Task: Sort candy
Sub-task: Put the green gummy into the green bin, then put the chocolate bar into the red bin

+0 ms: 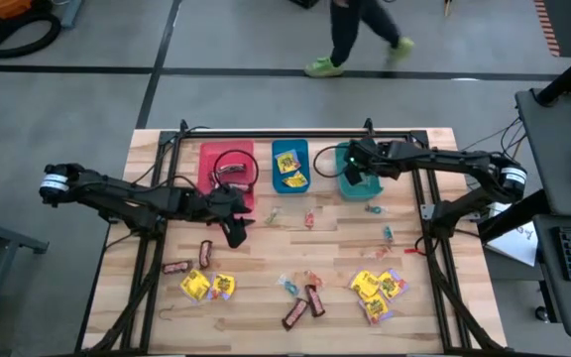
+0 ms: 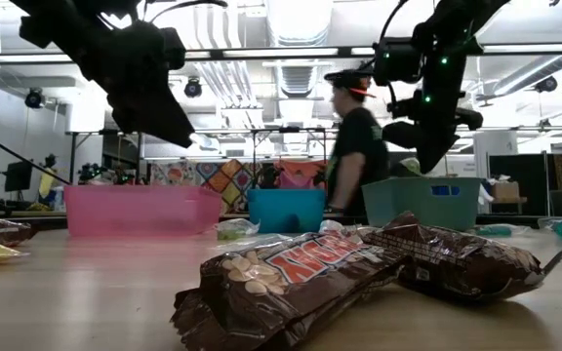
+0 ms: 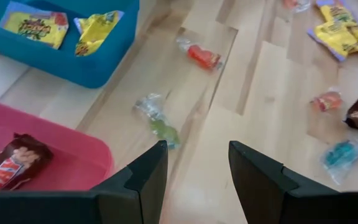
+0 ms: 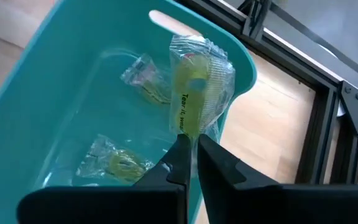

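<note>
My right gripper [image 4: 192,144] is over the teal bin [image 1: 358,177] at the table's far side, shut on a clear-wrapped yellow-green candy [image 4: 194,87]. Two more clear twist pieces [image 4: 143,78] lie on the bin's floor. My left gripper [image 3: 197,155] is open and empty, above the table just in front of the red bin [image 3: 48,149], which holds a brown bar [image 3: 8,165]. The blue bin [image 3: 73,56] holds yellow packets [image 3: 36,25]. Brown bars [image 1: 302,305], yellow packets [image 1: 377,290] and twist pieces [image 1: 308,219] lie loose on the table. My right gripper pinches the clear-wrapped candy by one end of its wrapper [image 4: 188,127], between the two fingertips, coming from above. The piece sticks out past the fingertips, lifted clear, over the inside of the teal bin.
The three bins stand in a row along the far edge inside a black frame [image 1: 266,134]. A green twist piece [image 3: 160,124] and a red one [image 3: 202,57] lie just ahead of my left gripper. A person [image 1: 360,35] walks beyond the table.
</note>
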